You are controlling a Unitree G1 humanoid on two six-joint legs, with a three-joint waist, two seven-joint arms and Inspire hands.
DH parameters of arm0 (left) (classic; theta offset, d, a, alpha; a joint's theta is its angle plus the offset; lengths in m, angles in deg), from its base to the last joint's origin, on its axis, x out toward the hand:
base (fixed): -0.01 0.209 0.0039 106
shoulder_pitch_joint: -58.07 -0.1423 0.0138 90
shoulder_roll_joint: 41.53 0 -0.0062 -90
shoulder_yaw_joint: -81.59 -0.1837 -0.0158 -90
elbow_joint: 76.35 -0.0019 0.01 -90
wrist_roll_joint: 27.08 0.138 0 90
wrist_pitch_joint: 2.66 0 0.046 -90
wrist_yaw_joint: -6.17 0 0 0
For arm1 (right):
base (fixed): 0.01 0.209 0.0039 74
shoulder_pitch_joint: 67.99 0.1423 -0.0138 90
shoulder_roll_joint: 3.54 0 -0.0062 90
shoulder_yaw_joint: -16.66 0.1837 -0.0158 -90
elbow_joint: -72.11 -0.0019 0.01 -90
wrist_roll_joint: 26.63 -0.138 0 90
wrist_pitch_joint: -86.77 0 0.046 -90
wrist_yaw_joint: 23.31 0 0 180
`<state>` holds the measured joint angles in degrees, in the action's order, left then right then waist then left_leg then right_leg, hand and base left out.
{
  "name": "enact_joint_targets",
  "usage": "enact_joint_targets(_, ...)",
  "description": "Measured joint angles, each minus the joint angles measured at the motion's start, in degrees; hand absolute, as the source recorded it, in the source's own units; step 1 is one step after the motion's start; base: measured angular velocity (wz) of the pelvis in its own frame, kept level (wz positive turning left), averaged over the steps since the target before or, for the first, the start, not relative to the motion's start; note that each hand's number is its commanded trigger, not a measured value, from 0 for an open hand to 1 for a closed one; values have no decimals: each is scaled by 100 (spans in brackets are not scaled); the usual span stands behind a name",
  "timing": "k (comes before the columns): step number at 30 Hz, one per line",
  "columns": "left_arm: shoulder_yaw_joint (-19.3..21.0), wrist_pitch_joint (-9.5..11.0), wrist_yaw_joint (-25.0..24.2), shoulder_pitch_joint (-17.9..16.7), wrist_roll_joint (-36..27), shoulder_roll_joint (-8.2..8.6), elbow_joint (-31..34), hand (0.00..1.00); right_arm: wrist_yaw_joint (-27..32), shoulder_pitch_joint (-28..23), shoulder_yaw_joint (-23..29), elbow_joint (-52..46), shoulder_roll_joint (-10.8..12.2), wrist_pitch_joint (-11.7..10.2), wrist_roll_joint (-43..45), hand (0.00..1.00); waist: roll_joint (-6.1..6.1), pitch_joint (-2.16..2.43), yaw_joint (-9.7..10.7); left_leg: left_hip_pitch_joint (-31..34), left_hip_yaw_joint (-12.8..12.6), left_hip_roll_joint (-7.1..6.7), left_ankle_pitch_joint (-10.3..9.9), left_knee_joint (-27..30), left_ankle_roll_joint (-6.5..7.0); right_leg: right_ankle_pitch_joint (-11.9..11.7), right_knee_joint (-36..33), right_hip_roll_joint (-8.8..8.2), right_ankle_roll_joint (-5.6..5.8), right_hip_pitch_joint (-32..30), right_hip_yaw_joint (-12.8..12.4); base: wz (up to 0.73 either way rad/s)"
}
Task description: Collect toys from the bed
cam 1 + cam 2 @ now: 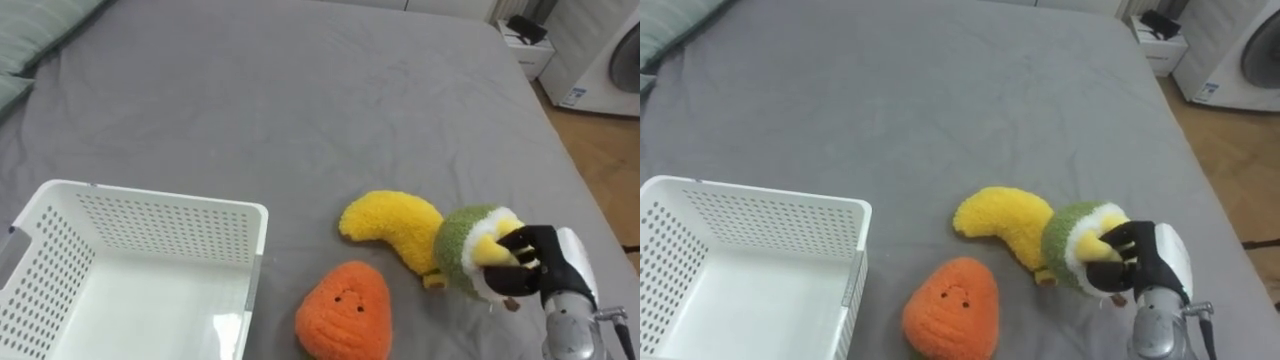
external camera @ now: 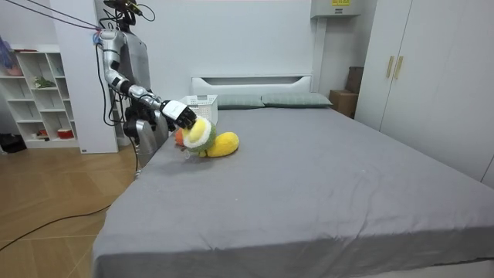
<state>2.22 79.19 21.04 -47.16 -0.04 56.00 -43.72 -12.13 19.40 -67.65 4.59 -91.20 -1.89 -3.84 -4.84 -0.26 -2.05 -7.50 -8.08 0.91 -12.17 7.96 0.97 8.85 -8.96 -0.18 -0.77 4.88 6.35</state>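
Right hand (image 1: 548, 268) at lower right, dark fingers curled round green toy (image 1: 458, 250) with white-and-yellow end, toy held just above grey bed (image 1: 300, 100). Yellow toy (image 1: 395, 228) lies touching green toy on its left. Orange toy (image 1: 345, 312) near, in front. White basket (image 1: 160, 212) at lower left, on bed. Robot stands at bedside, arm stretched over mattress.
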Motion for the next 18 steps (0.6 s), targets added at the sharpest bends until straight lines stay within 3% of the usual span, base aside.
enact_joint_targets(6,-19,-25,0,-2,-2,22,9,0,-92,201,-16,-567,1,5,31,100,23,-8,-9,-10,-36,16,-1,33,-1,-2,-42,5,-4,14,-9,-1)
enact_joint_targets(9,-13,-26,0,4,10,56,21,0,-254,225,-104,-979,7,138,-8,100,54,-16,-45,20,-47,41,-1,35,-1,-2,-74,3,-4,-20,-10,-3)
enact_joint_targets(13,-14,-34,-1,39,10,74,83,0,-429,244,-219,-1654,5,142,-60,100,59,5,-144,47,-47,22,-2,59,-3,-4,-64,7,-7,-31,-2,1)
enact_joint_targets(18,-86,-34,46,76,10,82,96,0,-519,478,-322,-1776,6,144,-46,100,54,11,-228,74,33,15,-1,77,-2,-4,-64,0,-7,-18,48,6)
